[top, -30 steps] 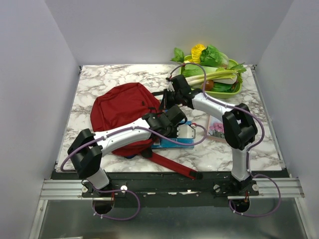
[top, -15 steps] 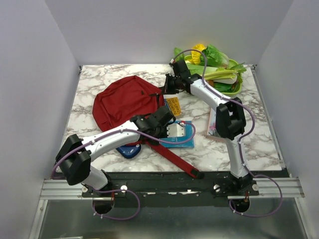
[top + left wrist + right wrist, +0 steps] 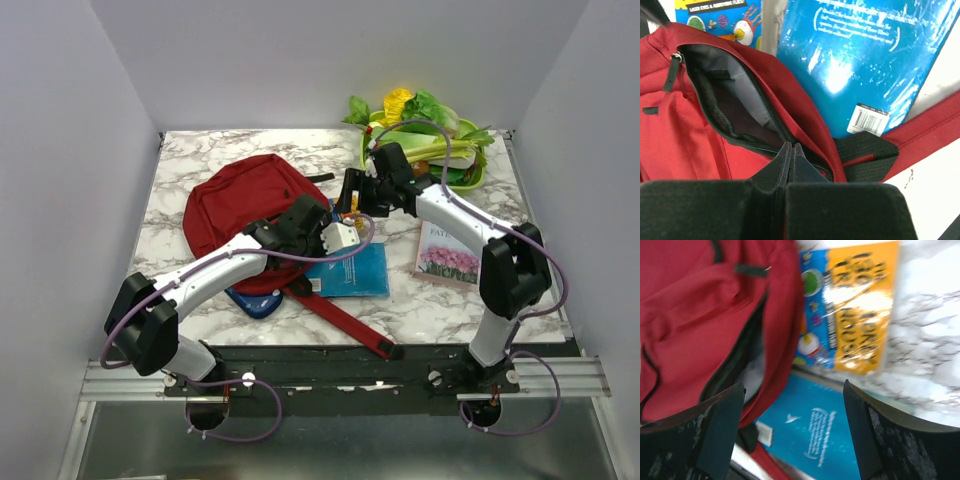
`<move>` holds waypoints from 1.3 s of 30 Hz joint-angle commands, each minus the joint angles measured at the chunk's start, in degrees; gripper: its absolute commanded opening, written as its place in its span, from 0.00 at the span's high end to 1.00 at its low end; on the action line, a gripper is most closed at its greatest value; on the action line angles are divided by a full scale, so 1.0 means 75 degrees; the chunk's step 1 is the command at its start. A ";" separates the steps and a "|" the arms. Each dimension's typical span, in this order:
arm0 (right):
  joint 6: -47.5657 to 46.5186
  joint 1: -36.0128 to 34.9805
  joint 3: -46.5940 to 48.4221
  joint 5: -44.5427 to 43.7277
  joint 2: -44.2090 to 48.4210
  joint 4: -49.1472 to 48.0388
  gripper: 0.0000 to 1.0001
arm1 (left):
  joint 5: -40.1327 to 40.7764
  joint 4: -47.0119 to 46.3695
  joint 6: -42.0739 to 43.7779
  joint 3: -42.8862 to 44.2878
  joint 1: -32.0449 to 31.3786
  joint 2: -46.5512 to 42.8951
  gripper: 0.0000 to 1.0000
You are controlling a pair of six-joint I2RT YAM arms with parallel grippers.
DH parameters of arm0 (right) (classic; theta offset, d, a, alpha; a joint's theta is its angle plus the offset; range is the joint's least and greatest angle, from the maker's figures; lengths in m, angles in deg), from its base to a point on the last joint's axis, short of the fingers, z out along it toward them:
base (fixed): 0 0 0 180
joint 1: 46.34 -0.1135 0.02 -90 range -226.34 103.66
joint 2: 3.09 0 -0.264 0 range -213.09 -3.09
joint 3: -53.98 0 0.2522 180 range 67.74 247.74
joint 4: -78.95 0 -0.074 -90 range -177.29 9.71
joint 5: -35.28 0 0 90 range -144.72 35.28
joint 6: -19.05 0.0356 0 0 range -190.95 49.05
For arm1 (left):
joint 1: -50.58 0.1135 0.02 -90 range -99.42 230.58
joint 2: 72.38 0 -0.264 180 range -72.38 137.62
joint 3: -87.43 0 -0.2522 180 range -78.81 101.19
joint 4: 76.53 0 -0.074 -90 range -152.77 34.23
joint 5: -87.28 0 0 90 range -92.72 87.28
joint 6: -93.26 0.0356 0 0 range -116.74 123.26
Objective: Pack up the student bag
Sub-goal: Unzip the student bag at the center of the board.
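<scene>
Left wrist view alone shows the left tool (image 3: 791,147) closed tight, apparently pinching the student bag (image 3: 235,205) at its opening, left-centre on the worktop (image 3: 190,150); right tool (image 3: 792,387) gapes empty, its view blurred

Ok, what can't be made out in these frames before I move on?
- Inside the dark red fabric backpack, left wrist view: only grey lining and shadow show.
- Shut left claw, same view: its own fingers hide whether fabric is pinched.
- Title of the yellow-and-blue picture book, right wrist view: smeared by blur.
- Upper part of the small dark blue item, top view: covered by the backpack.
</scene>
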 commanded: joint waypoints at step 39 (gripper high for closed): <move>0.1045 -0.0869 -0.0244 0.0613 -0.0635 -0.1117 0.95 | -0.0949 0.0668 -0.0199 0.0171 0.0181 -0.0537 1.00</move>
